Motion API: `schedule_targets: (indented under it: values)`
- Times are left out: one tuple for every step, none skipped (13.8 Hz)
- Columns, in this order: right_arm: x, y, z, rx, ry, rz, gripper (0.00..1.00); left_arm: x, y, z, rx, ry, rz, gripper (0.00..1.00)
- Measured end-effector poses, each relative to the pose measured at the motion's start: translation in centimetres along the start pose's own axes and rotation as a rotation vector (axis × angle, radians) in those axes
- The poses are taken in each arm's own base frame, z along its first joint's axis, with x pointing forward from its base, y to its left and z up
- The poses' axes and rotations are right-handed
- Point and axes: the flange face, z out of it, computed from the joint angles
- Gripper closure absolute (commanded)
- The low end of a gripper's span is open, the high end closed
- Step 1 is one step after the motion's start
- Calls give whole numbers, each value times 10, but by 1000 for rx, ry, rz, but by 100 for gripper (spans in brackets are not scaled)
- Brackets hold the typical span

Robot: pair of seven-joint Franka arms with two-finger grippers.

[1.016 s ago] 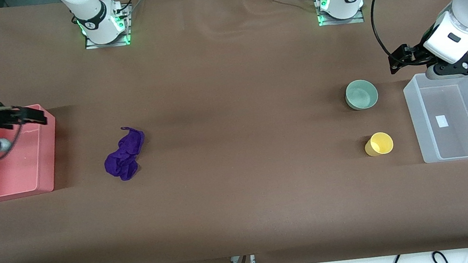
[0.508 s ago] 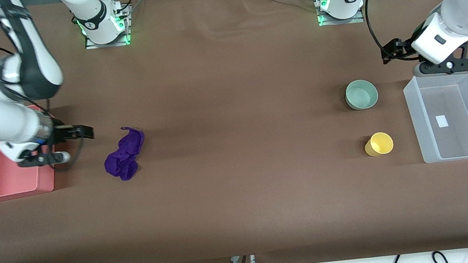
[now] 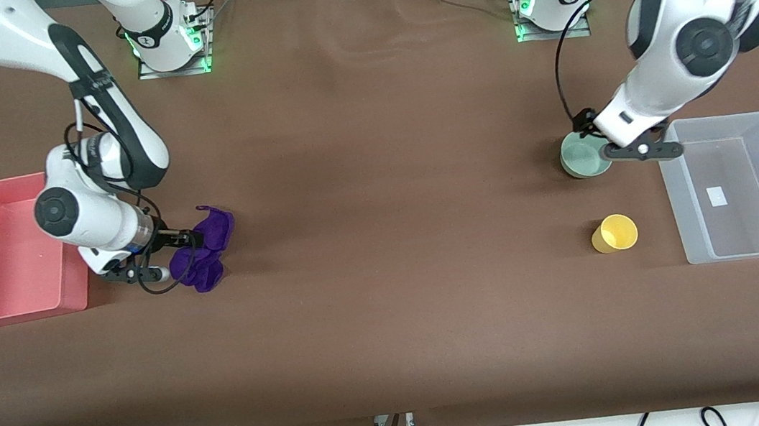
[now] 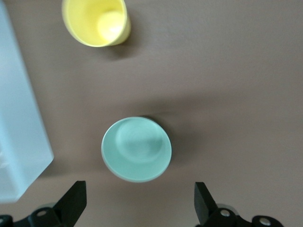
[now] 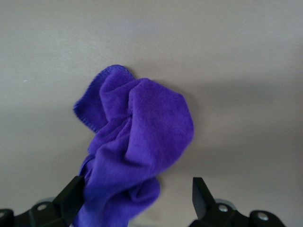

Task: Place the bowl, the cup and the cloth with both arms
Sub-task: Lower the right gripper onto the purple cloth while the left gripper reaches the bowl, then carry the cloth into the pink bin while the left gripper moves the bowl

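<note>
The purple cloth [image 3: 208, 243] lies crumpled on the brown table beside the pink bin. My right gripper [image 3: 182, 247] is low at the cloth's bin-side edge. In the right wrist view it [image 5: 136, 195] is open, with part of the cloth [image 5: 137, 142] between the fingers. The mint-green bowl [image 3: 581, 159] stands upright beside the clear bin. My left gripper [image 3: 594, 142] hangs over the bowl's rim. In the left wrist view it [image 4: 139, 201] is open and empty just off the bowl [image 4: 136, 149]. The yellow cup [image 3: 616, 232] stands nearer to the front camera than the bowl and also shows in the left wrist view [image 4: 97, 21].
A pink bin [image 3: 15, 312] stands at the right arm's end of the table. A clear rectangular plastic bin [image 3: 753, 249] stands at the left arm's end and shows in the left wrist view [image 4: 19, 137]. Brown table stretches between cloth and bowl.
My right arm swung from over the pink bin down to the cloth. My left arm moved from the clear bin's edge to over the bowl. The objects have not moved.
</note>
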Motion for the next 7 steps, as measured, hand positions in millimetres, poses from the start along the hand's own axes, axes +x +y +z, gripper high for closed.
schedule_targets:
  values:
    - [-4,1,13,4,11,1,74,1,-7,24,-8,10,57,0]
    - [-7,2,22,5,12,2,100,5,-18,43,-18,21,114,0]
    - [-8,2,28,5,9,3,100,9,-31,61,-27,33,178,0]
    - [-9,2,29,4,5,3,100,13,-43,78,-36,42,234,0]
    - [-9,2,28,4,6,3,100,15,-55,93,-44,50,279,2]
    - [-7,1,25,5,9,2,100,15,-66,108,-53,48,310,21]
    - [-5,0,19,3,6,2,100,15,-74,120,-63,41,331,54]
